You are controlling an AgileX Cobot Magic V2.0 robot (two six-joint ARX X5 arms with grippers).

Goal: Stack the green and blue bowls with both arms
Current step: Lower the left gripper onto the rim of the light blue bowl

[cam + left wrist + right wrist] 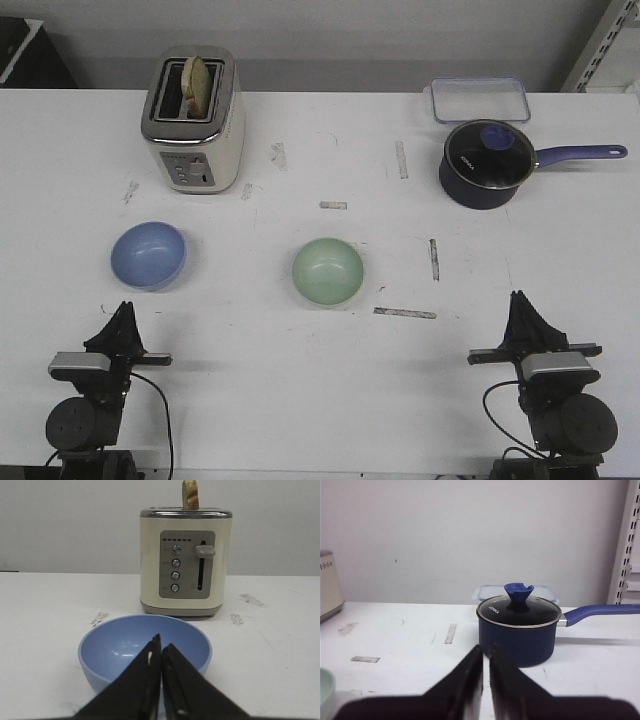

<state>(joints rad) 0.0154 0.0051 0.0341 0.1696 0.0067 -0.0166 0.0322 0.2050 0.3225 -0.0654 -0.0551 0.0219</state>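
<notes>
The blue bowl (148, 254) sits upright on the white table at the left, in front of the toaster. It fills the left wrist view (125, 647) just beyond the fingertips. The green bowl (328, 271) sits upright near the table's middle; only its rim edge (326, 690) shows in the right wrist view. My left gripper (124, 310) is shut and empty, near the front edge, in front of the blue bowl. My right gripper (518, 300) is shut and empty at the front right, apart from both bowls. The two shut grippers show in the wrist views (161, 647) (486, 650).
A cream toaster (194, 120) with bread in it stands at the back left. A dark navy saucepan (488, 165) with a glass lid and a blue handle stands at the back right, a clear plastic box (480, 99) behind it. Tape marks dot the table.
</notes>
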